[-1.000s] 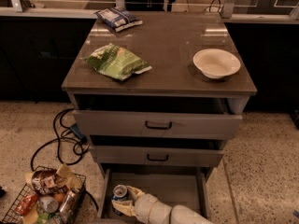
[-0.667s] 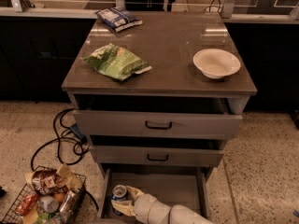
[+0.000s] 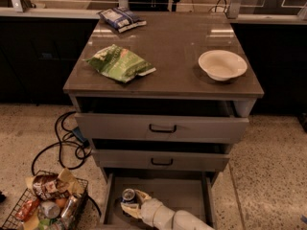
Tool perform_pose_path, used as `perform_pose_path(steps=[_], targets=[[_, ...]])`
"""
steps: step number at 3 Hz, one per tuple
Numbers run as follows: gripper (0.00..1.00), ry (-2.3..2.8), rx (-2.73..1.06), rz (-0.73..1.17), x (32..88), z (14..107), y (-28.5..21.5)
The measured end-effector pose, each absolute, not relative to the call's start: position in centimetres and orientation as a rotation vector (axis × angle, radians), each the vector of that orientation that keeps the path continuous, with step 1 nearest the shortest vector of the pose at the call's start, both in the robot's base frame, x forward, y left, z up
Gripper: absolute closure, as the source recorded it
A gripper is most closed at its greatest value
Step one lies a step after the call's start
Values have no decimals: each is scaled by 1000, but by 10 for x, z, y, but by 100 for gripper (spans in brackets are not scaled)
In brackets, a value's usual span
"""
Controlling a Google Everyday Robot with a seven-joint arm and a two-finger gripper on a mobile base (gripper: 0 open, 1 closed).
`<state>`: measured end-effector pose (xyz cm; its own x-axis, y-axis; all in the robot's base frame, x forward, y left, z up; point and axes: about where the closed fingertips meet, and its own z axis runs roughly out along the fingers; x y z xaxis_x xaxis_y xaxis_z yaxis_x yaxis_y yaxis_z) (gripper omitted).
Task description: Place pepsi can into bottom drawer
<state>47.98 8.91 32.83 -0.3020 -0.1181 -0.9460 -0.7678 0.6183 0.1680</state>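
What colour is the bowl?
White bowl, camera view; gripper sits in the bottom drawer at the pepsi can.

Gripper (image 3: pixel 134 205) in bottom drawer (image 3: pixel 192 195) partly hides pepsi can (image 3: pixel 128 194).

Glossy white rounded arm (image 3: pixel 168 218); cream gripper (image 3: pixel 129 204) inside bottom drawer (image 3: pixel 189 195).

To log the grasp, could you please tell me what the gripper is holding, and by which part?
The gripper holds the pepsi can by its side wall, upright inside the bottom drawer.
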Motion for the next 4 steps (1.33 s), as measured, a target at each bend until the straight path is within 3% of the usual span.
perform_pose_path(steps=[4], targets=[[100, 1710, -865, 804, 579, 246, 85]])
